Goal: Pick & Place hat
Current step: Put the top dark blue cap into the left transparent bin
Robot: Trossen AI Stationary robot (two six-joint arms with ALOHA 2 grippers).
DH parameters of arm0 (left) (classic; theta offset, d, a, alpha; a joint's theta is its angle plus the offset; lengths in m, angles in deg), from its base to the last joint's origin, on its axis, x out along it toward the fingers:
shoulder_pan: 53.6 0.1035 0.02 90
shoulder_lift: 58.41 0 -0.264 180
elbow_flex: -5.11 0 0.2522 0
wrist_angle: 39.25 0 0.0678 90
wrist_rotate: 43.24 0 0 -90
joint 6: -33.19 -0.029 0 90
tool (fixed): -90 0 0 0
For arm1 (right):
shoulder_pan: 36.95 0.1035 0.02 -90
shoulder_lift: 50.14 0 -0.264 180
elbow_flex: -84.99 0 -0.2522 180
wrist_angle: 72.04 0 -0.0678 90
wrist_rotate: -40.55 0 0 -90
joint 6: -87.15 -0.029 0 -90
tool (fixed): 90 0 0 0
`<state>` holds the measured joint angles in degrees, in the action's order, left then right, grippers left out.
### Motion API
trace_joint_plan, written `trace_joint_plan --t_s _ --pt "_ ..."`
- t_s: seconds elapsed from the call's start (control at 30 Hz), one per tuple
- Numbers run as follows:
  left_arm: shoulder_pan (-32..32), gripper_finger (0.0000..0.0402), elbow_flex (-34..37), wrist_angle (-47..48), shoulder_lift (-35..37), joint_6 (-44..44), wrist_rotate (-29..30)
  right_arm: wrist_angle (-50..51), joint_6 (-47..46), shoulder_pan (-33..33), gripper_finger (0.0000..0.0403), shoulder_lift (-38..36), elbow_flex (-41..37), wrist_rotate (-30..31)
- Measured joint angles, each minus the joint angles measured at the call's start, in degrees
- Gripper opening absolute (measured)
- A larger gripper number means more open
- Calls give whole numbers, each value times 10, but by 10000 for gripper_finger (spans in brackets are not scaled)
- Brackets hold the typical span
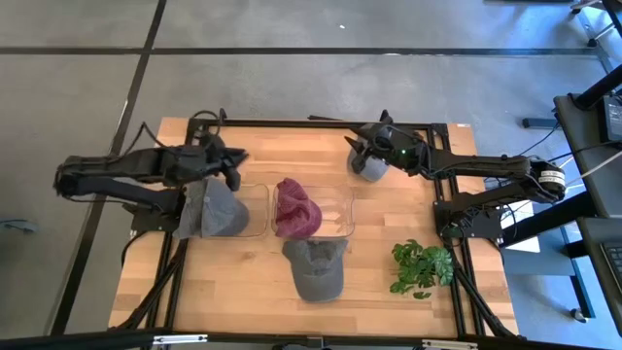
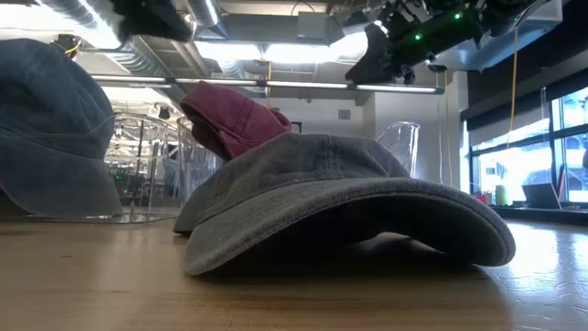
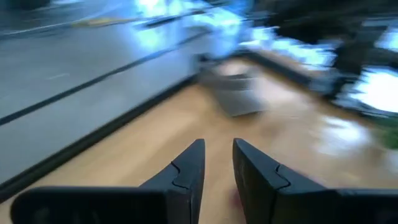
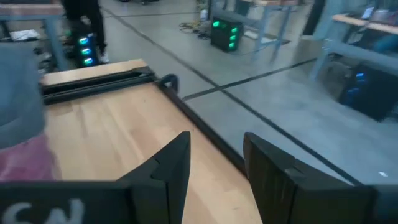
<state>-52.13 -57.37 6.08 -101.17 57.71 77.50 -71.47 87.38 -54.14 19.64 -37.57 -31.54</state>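
Several hats are on the wooden table. A blue-grey hat [image 1: 214, 212] [image 2: 50, 129] sits at the left and a maroon hat [image 1: 296, 207] [image 2: 234, 115] at the middle, both by clear holders. A grey hat [image 1: 316, 269] [image 2: 340, 198] lies brim down near the front edge. Another grey hat [image 1: 371, 168] [image 3: 236, 93] is at the far right. My left gripper [image 1: 236, 160] [image 3: 217, 162] hangs above the table just beyond the blue-grey hat, open by a narrow gap, with nothing in it. My right gripper [image 1: 362, 148] [image 4: 214, 155] is open and empty above the far grey hat.
Clear plastic holders [image 1: 340, 219] [image 2: 138, 165] stand around the two middle hats. A small green plant [image 1: 423, 267] sits at the near right. Black frame rails [image 4: 93, 84] run along the table's far edge. Bare wood lies at the near left.
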Motion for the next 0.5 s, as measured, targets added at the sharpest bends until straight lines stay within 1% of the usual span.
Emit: trace_joint_plan --t_s 0.07,0.1,0.2,0.27,0.33,0.43,0.5 --pt "13 79 27 -85 -5 -53 -79 7 0 0 149 0 0 -20" --pt "20 79 37 -117 -8 -74 -109 10 0 0 150 0 0 -29" --pt "43 79 64 -203 -15 -124 -166 18 -9 0 151 0 0 -44" --pt "61 79 78 -248 -23 -153 -208 22 -19 0 160 0 0 -45" --pt "80 79 101 -314 -33 -174 -258 24 -37 0 176 0 0 -37" --pt "111 79 136 -408 -49 -205 -367 37 -53 -4 203 0 3 -1" --pt "130 79 155 -453 -59 -211 -433 72 -60 -11 219 0 21 12"
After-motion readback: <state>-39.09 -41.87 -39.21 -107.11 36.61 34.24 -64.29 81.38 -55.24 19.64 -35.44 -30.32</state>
